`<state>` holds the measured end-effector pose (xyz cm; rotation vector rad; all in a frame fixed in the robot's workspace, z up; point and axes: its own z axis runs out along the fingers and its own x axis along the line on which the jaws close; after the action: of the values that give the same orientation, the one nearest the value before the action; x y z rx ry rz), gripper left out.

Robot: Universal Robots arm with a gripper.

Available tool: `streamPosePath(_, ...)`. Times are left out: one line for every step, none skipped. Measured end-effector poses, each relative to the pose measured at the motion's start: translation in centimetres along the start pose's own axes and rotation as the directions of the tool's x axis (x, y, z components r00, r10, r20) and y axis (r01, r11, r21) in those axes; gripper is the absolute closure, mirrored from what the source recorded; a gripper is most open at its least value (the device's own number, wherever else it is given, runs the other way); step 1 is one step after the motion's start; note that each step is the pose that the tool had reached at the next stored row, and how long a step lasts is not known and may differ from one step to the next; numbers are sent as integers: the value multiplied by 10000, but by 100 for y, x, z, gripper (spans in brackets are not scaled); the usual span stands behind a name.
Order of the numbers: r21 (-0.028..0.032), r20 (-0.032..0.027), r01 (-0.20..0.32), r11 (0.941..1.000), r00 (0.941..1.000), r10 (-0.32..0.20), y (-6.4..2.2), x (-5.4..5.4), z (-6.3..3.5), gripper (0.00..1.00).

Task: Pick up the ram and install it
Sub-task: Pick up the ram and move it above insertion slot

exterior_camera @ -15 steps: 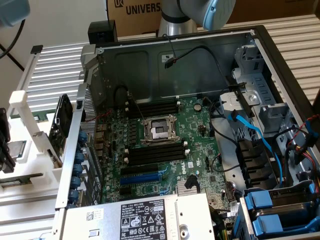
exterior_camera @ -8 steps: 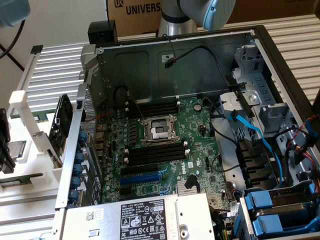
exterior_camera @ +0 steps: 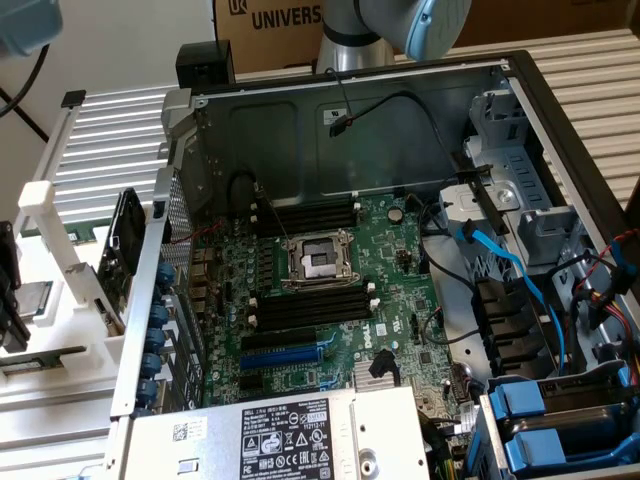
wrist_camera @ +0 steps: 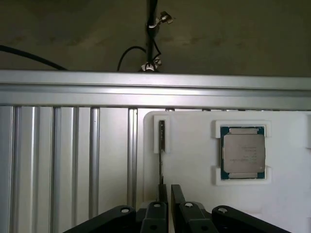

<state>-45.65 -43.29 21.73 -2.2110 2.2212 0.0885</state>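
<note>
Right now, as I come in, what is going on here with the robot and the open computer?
The robot arm is busy with the ram. Its gripper is at the white holder, in line with the ram, which stands on edge in its slot there. A processor sits in the next pocket of the holder. The ram is not yet on the motherboard in the open case; the black memory slots look empty.

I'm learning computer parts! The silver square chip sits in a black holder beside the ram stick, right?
Not quite. The holder is white, not black, as the wrist view shows. The silver square chip does sit in it beside the ram, which stands on edge in its own slot.
</note>
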Motion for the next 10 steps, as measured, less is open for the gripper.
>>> streamPosePath(-2, -11, 0, 10000, 10000, 0, 0, 1, 0, 82)
streamPosePath(-1, -11, 0, 10000, 10000, 0, 0, 1, 2, 82)
streamPosePath(0, -11, 1, 10000, 10000, -1, 0, 1, 4, 82)
streamPosePath(1, -11, 0, 10000, 10000, 0, -1, 0, 8, 82)
streamPosePath(6, -11, -1, 10000, 10000, 1, -1, 1, 10, 82)
streamPosePath(15, -11, 0, 10000, 10000, 0, -2, 1, 14, 82)
streamPosePath(25, -13, 1, 10000, 10000, -1, -2, 2, 18, 82)
streamPosePath(26, -17, 1, 10000, 10000, -1, -3, 2, 20, 82)
streamPosePath(28, -23, 1, 10000, 10000, -1, -3, 3, 23, 82)
streamPosePath(28, -27, 1, 10000, 10000, -1, -3, 4, 27, 82)
